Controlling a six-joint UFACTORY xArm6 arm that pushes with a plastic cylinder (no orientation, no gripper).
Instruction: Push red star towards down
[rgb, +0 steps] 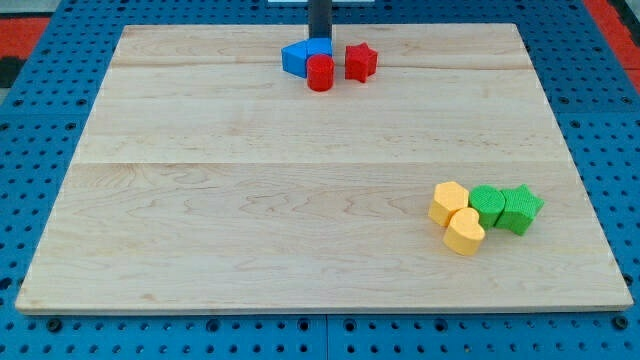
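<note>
Your red star (361, 62) sits just to the view's right of my tip (319, 42) — a bare rod, holding nothing — beside the red cylinder (320, 73).

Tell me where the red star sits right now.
The red star sits near the view's top edge of the wooden board, just right of centre. The red cylinder is close on its left, with the blue block and my tip beyond.
</note>
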